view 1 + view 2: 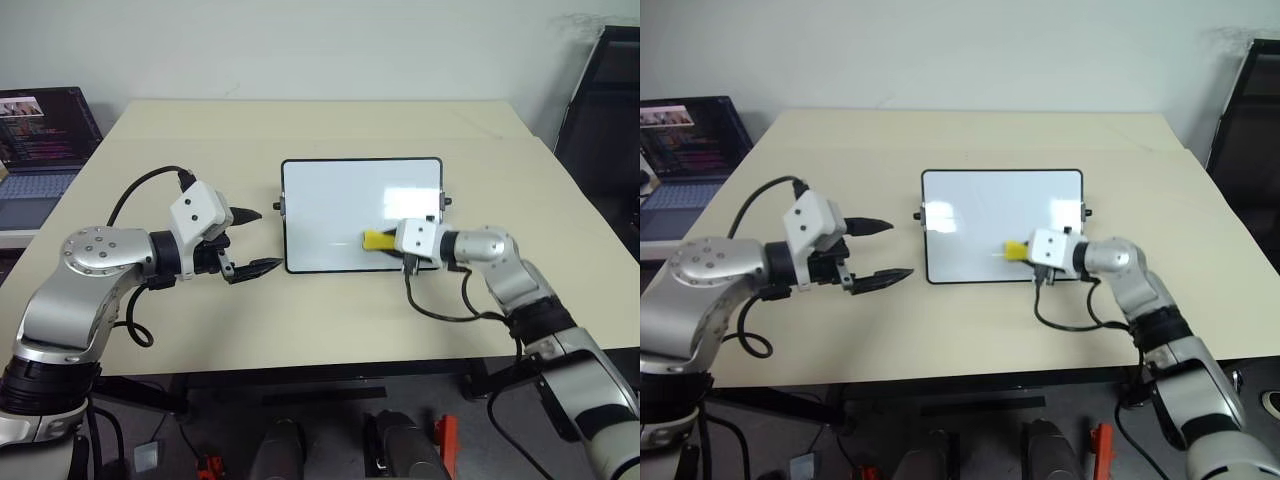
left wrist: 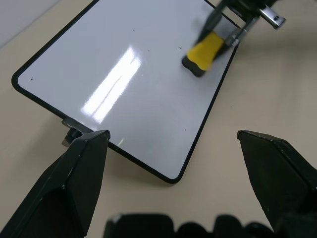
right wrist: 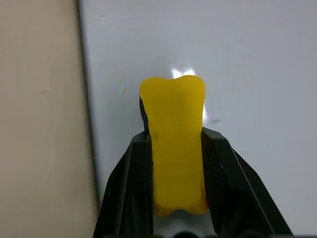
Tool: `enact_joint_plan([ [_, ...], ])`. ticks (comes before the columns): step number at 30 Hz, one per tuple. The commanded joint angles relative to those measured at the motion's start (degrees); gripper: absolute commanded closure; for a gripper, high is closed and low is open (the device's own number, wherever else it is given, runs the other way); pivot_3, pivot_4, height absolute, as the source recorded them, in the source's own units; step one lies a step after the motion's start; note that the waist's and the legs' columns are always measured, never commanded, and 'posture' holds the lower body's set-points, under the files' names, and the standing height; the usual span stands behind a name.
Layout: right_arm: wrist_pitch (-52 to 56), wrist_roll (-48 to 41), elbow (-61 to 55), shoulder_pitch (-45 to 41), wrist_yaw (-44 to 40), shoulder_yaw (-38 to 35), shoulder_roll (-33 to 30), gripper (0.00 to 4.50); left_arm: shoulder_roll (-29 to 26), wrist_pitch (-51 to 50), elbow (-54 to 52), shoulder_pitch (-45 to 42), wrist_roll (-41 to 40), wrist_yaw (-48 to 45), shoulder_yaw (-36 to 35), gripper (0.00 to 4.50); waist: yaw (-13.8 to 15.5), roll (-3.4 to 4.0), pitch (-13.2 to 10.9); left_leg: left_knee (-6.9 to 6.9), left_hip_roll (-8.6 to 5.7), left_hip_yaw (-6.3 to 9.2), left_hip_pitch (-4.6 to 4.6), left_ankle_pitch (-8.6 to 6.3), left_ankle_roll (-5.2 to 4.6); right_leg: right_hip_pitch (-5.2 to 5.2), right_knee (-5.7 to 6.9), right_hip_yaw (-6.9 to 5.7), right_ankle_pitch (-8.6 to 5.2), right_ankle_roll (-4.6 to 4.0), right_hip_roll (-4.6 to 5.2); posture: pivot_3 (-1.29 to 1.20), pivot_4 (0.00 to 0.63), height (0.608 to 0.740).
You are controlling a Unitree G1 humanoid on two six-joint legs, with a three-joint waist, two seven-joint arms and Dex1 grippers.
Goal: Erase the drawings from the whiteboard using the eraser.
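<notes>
The whiteboard (image 1: 340, 205) lies flat in the middle of the table, black-framed and glossy. Its white face reads blank apart from glare and a few tiny specks; the drawings are out of view. My right gripper (image 1: 388, 240) is shut on the yellow eraser (image 1: 376, 240), which rests on the board near its front right corner. In the right wrist view the eraser (image 3: 173, 99) sticks out between the two black fingers (image 3: 133, 183) onto the board. My left gripper (image 1: 268, 240) hovers open just left of the board, holding nothing; its wrist view shows the board (image 2: 124, 74) and the eraser (image 2: 204, 52).
An open laptop (image 1: 40, 130) stands beyond the table's left edge. A dark flat panel is at the far right. The beige table (image 1: 300, 330) has bare room in front of and behind the board. A black cable (image 1: 440, 310) loops under my right wrist.
</notes>
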State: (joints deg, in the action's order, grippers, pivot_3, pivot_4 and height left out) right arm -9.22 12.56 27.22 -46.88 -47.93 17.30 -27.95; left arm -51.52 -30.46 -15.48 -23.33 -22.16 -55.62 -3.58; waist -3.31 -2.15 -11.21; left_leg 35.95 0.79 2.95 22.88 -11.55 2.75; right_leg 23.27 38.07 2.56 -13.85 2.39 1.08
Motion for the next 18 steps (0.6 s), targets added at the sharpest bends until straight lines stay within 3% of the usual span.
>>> enact_joint_plan([
  [1, 1.60, 2.87, 1.67, -5.64, 5.42, -1.54, 0.30, 3.52, -0.25, 0.76, -0.74, -1.37, 0.28, 0.26, -0.73, 0.00, 0.06, 0.00, 0.00, -0.04, 0.00, 0.01, 0.03, 0.00, 0.00, 0.02, -0.03, -0.02, -0.01, 0.00, 0.00, 0.00, 0.150, 0.740],
  [8, 2.85, 5.40, 13.30, -13.50, 15.14, -2.70, 1.12, 3.52, -0.28, 0.71, -0.78, -1.55, 0.41, 0.23, -0.85, 0.00, 0.15, 0.00, 0.00, -0.21, -0.03, 0.03, 0.09, -0.03, 0.01, 0.08, -0.09, -0.04, -0.08, -0.13, 0.04, 0.00, 0.150, 0.740],
  [13, 0.52, 4.57, 14.29, -11.45, 12.85, -1.64, 0.70, 3.52, -0.43, 0.65, -0.77, -1.47, 0.53, 0.09, -1.07, 0.00, 0.14, 0.00, 0.00, -0.18, -0.04, 0.02, 0.06, -0.03, 0.01, 0.05, -0.08, -0.03, -0.13, -0.04, 0.06, 0.00, 0.150, 0.740],
  [18, -0.16, 1.24, 9.66, -4.69, 4.61, -1.02, 0.27, 3.52, -0.46, 0.39, -1.02, -1.57, 0.48, 0.09, -1.01, 0.00, 0.09, -0.02, 0.01, -0.14, -0.02, 0.03, -0.03, -0.03, 0.01, -0.06, -0.06, -0.04, -0.14, 0.00, 0.05, 0.00, 0.150, 0.740],
])
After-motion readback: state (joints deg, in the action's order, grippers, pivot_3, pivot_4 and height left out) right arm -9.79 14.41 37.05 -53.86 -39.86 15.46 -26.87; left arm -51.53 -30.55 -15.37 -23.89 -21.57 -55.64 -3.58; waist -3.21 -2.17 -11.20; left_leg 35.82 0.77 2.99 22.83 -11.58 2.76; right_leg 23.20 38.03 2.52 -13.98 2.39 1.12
